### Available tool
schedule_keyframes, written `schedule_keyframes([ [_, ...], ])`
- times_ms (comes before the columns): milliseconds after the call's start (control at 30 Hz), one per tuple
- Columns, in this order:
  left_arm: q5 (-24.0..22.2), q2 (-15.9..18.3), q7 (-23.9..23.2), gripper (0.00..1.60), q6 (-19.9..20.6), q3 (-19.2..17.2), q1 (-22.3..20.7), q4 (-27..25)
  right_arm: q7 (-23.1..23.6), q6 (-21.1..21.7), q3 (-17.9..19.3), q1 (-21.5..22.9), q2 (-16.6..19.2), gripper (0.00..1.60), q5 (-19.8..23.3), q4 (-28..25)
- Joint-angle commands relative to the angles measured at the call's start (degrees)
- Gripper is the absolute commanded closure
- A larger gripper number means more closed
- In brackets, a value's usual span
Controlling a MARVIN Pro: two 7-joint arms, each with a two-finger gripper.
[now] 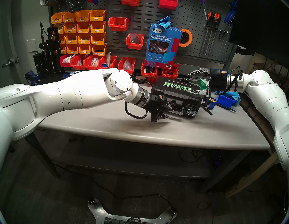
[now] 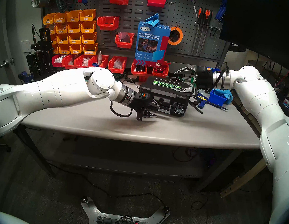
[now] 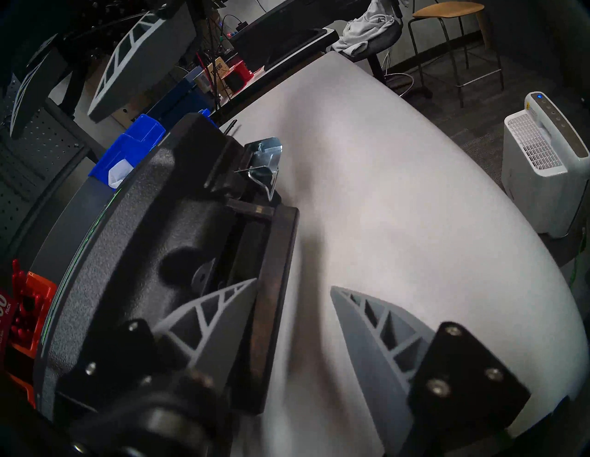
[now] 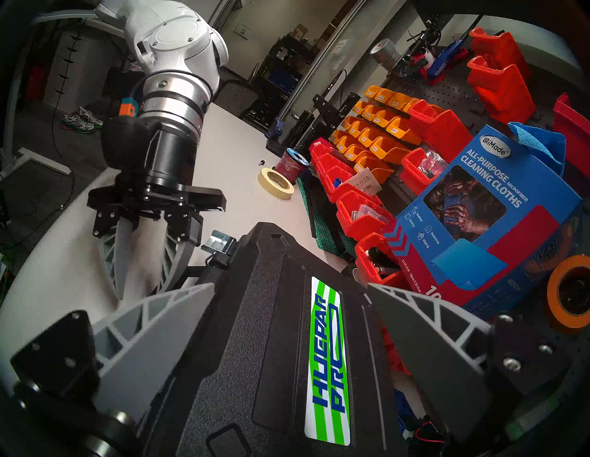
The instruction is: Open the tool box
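Left wrist view shows my left jaws (image 3: 293,306) parted and empty at the front of the tool box (image 1: 177,94) on the counter (image 1: 156,130), one finger by its handle (image 3: 271,303), while my right jaws (image 4: 287,319) hover wide and empty over the lid, probably ready to steady it.

The black tool box (image 1: 177,94) with a green-striped sticker lies flat and closed on the grey table (image 1: 156,130).
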Motion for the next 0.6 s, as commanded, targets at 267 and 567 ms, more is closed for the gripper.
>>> schedule_keyframes([
  [267, 0.4, -0.1, 0.6, 0.56, -0.5, -1.0, -1.2, 0.8, -0.2, -0.1, 0.5, 1.1, 0.0, 0.0, 0.1, -0.2],
  [567, 1.5, -0.1, 2.4, 0.53, -1.3, -2.1, -1.6, 1.4, -0.2, -0.1, 0.5, 1.1, 0.0, 0.0, 0.1, -0.2],
])
